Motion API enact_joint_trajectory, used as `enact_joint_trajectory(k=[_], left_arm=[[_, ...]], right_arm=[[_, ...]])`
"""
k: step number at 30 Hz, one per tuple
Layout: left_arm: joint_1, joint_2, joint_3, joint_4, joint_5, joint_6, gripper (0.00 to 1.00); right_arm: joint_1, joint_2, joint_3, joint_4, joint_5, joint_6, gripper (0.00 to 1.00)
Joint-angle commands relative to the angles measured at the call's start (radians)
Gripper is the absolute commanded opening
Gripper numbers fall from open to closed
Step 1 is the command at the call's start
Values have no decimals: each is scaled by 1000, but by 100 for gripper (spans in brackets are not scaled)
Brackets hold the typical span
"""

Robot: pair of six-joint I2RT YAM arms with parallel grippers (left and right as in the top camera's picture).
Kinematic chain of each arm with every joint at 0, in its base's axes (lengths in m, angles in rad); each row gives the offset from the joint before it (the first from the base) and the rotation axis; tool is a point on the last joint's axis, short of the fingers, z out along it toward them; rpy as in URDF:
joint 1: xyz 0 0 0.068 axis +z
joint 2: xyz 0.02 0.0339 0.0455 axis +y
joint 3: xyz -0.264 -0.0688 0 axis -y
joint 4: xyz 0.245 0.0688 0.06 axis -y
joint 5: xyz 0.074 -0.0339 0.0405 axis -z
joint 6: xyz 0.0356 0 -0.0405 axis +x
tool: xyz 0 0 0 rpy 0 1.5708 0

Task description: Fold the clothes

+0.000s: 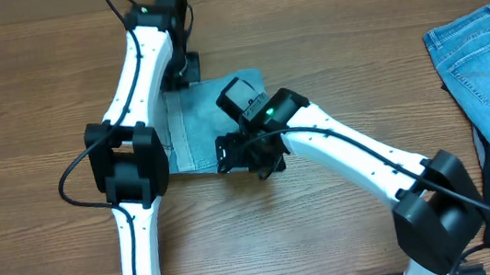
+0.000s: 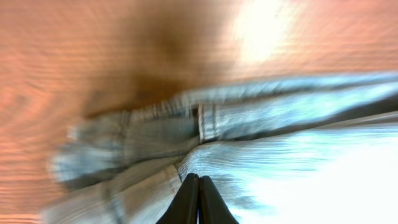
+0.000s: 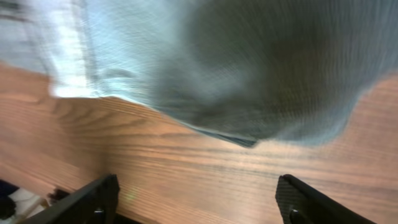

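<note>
The pale shorts (image 1: 211, 123) lie folded small near the middle of the table (image 1: 29, 107), a bit toward its far edge. Their long side runs from left to right. The right fingers (image 1: 249, 155) are wide open and hold nothing, right at the cloth's near edge. The left fingers (image 1: 184, 70) are shut tight at its far corner. The wood is flat and bare around the shorts. More jeans (image 1: 484, 45) lie at the right edge.

Closed left tool (image 2: 198, 202) above pale denim shorts (image 2: 249, 155) on table (image 2: 93, 50)
</note>
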Motion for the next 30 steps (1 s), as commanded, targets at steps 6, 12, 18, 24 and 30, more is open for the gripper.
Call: enact_joint_trajectory(k=[6,12,18,24,30], left_arm=[[33,-29,209,-254,69,-170,4],[36,-30,209,-322,369,-108,4],[21,-36,206,-322,150,-162,4],[12,-36,16,-195,-47,-240,4],[26,-36,-333,183,-201,-198,4]], right_arm=[[-197,-65,57,115,189,-308,7],[-321,106,57,440,54,-474,4],[-321,249,57,578,-61,-476,4],[-311,295,57,622,-66,-479,4],[-311,373,57,635,-63,-425,4]])
